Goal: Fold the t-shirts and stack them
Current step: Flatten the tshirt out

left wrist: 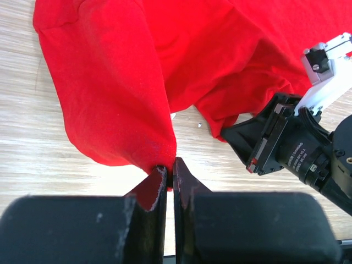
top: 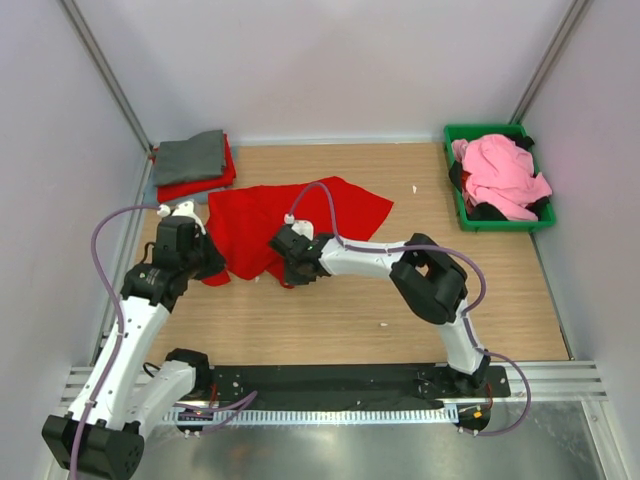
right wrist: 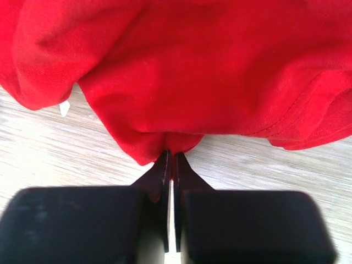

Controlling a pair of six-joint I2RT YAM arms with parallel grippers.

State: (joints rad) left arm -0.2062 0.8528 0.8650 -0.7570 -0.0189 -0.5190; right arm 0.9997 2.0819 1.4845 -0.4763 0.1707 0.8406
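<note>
A green bin (top: 485,129) sits far right, a folded grey shirt (top: 192,155) far left. Your left claw (left wrist: 169,174) and right claw (right wrist: 171,165) both pinch tight the near edge of the big red t-shirt (top: 300,212), mid-table.

Green plastic bin (top: 484,128) at far right corner of wooden table (top: 330,320)

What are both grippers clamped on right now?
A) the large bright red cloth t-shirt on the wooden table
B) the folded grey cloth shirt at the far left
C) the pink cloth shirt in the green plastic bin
A: the wrist views show the left gripper and right gripper each shut on the large bright red cloth t-shirt at its edge.
</note>
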